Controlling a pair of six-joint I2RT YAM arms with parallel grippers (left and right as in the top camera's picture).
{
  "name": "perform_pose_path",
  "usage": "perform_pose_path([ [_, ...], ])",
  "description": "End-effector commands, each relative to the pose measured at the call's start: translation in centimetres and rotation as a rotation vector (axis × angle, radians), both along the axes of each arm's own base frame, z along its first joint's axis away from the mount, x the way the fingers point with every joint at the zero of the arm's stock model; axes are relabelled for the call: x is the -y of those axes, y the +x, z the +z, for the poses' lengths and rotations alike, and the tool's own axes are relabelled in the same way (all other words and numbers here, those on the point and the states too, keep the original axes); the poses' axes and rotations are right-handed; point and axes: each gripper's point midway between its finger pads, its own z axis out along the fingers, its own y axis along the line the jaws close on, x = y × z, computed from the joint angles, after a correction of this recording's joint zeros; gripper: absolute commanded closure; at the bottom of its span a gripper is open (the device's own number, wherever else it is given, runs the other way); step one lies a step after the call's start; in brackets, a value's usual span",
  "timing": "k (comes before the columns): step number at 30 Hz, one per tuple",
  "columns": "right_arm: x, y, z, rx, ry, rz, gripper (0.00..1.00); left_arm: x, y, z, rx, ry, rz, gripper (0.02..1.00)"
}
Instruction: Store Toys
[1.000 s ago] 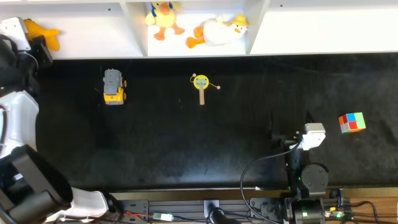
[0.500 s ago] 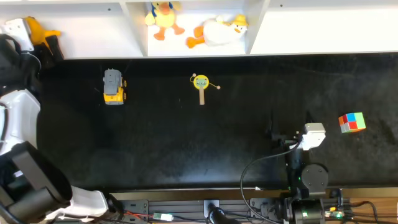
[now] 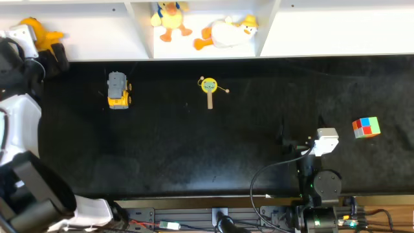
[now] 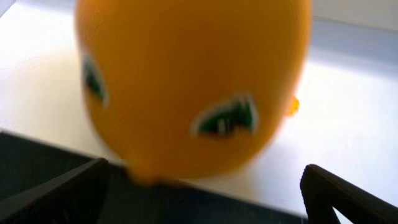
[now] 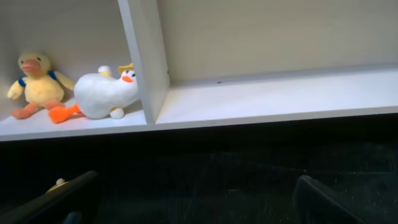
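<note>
White shelf (image 3: 97,39) — orange plush (image 4: 193,87) faces left gripper (image 4: 205,167), jaws spread; right gripper (image 5: 198,178) likewise.

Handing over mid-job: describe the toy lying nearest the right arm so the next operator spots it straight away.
Start at the black mat in front of the white shelf and go to its far right side. A small cube sits there alone; unlike the yellow truck and the yellow rattle further left, it is blocky with differently coloured faces.

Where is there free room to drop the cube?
The right shelf bay is bare. The middle bay is crowded by the yellow duck and white goose; the orange toy sits in the left bay. On the mat, the stretch between rattle and cube is open.
</note>
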Motion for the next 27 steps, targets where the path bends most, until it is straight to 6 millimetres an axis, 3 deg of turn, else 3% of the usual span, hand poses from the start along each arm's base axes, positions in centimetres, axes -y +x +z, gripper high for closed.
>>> perform_pose_path([
  [1, -0.2, 0.0, -0.3, 0.000, 0.000, 0.011, 0.005, 0.5, -1.0, 2.4, 0.024, 0.019, 0.004, 0.020],
  [18, -0.2, 0.0, -0.3, 0.000, 0.000, 0.011, 0.005, 3.7, -7.3, 1.0, 0.000, 0.011, 0.007, 0.020],
  [27, -0.2, 0.0, -0.3, 0.000, 0.000, 0.011, 0.005, 7.4, -10.2, -0.9, -0.010, -0.043, -0.018, 0.020],
])
